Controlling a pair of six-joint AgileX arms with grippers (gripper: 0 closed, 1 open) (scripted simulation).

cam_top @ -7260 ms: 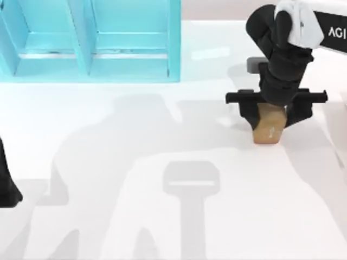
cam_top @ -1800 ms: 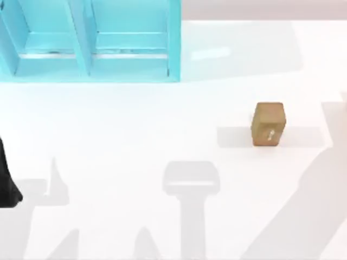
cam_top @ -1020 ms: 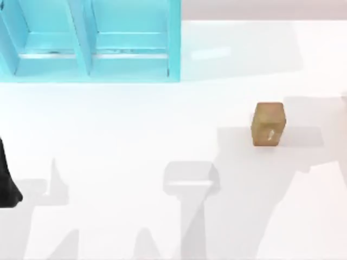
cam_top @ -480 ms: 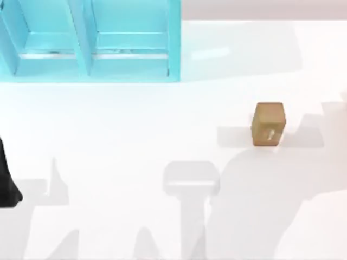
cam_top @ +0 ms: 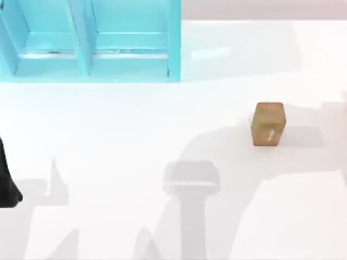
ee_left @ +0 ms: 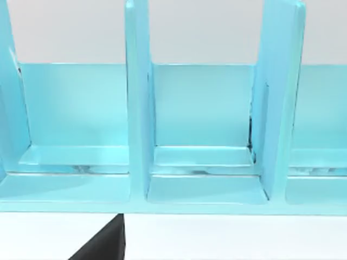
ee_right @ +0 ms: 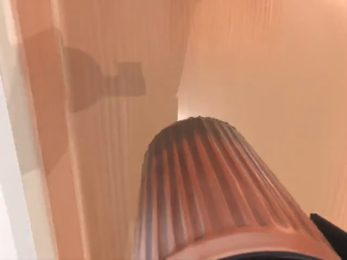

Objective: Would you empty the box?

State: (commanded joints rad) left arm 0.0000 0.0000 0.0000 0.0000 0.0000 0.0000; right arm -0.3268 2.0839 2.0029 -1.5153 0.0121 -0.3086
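Note:
Tan-orange inner walls of the box surround the right wrist view. Close up inside it stands a brown ribbed, cup-like thing. A black part of my right gripper shows beside that ribbed thing; I cannot tell whether it touches it. On the white table, right of the middle, sits a small brown block with nothing touching it. My left arm is parked at the table's far left edge.
A turquoise rack with upright dividers stands at the back left, and its compartments face the left wrist camera. Grey shadows lie across the white table.
My right gripper let go of the brown block and left the top view. The block has stayed put. In the last second only the shadows on the table have shifted.

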